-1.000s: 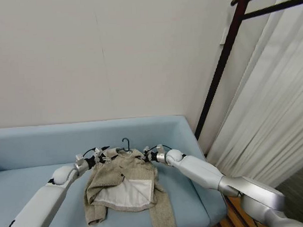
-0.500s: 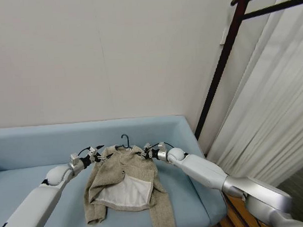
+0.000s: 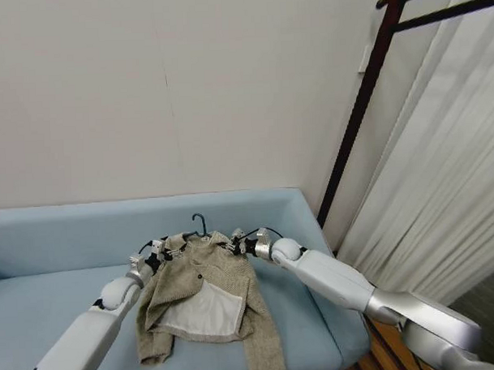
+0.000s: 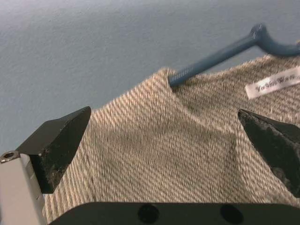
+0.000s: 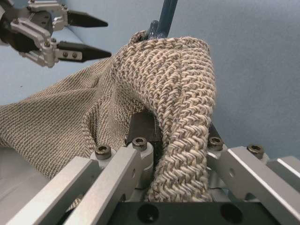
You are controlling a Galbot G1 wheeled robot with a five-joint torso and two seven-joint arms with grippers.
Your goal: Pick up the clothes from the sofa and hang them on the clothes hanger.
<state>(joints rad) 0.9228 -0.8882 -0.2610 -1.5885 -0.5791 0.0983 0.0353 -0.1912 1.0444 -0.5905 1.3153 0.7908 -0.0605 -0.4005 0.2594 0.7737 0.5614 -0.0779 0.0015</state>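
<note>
Lying on the seat of a pale blue sofa (image 3: 62,240), the jacket (image 3: 200,296) is a beige tweed-type knit w/ coarse weave. Its front falls open low down, showing white lining, and one sleeve trails toward the seat's front edge on the robot's right. The collar end is toward the backrest, and the hem and sleeves are spread on the cushion. The jacket sits on a blue hanger (image 3: 199,223) whose hook sticks up out of the neck opening. In the left wrist view a white label (image 4: 274,82) shows inside the collar, just beside the hanger's stem.

The right gripper (image 3: 238,244) is at the jacket's shoulder on the robot's right. It's clamped on the fabric: in the right wrist view a thick fold of knit is pinched down betw. its fingers and bulges over them.

The left gripper (image 3: 158,255) is at the opp. shoulder w/ its jaws spread wide and nothing held. Its dark fingertips (image 4: 61,145) stand either side of the weave in its own wrist view. Can't tell if they touch the cloth.

Both arms reach in from the near side, approx. level w/ each other. A dark clothes rack (image 3: 365,91) stands off the sofa's right end, w/ a white curtain (image 3: 442,186) beside it and a plain wall behind.
</note>
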